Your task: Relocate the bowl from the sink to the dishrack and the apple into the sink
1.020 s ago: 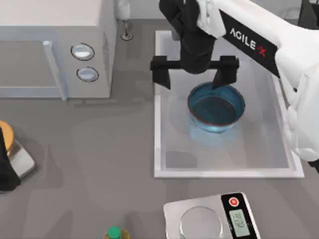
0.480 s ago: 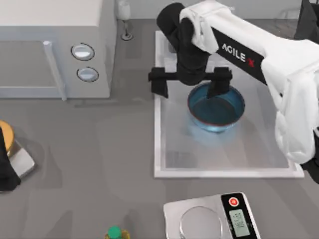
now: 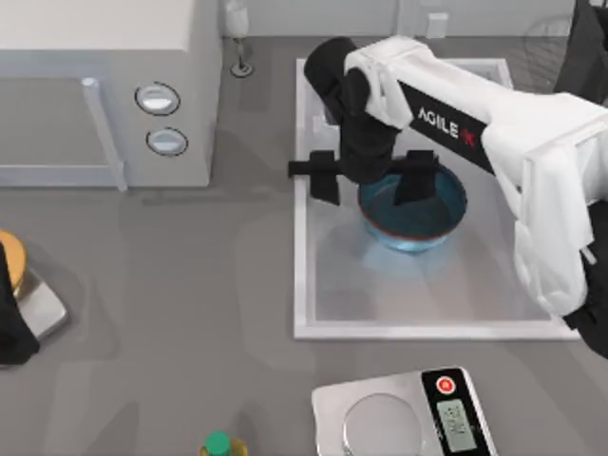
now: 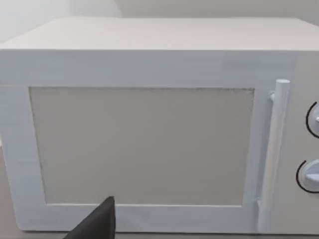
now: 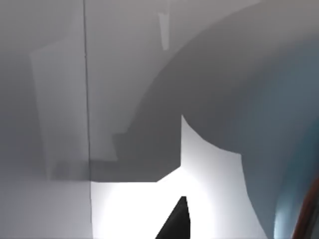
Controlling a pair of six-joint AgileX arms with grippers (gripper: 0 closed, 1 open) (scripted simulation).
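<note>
The blue bowl [image 3: 418, 211] with a reddish-brown rim sits in the white sink [image 3: 300, 285]. My right gripper [image 3: 369, 179] hangs open over the bowl's left rim, one finger inside the bowl and the other outside it, over the sink floor. In the right wrist view the bowl's blue wall [image 5: 294, 149] curves past a dark fingertip [image 5: 175, 224] above the bright sink floor. Thin grey wires of the dishrack [image 3: 543, 30] show at the far right. My left arm [image 3: 11, 323] stays parked at the table's left edge. The apple is out of view.
A white microwave [image 3: 95, 85] stands at the back left and faces the left wrist camera [image 4: 149, 144]. A silver scale [image 3: 404, 418] with a red button lies at the front. A green-capped bottle [image 3: 218, 445] stands at the front edge.
My right gripper has come down and toward the front onto the bowl's left rim, and its fingers have drawn closer together. The bowl and the left arm have not moved.
</note>
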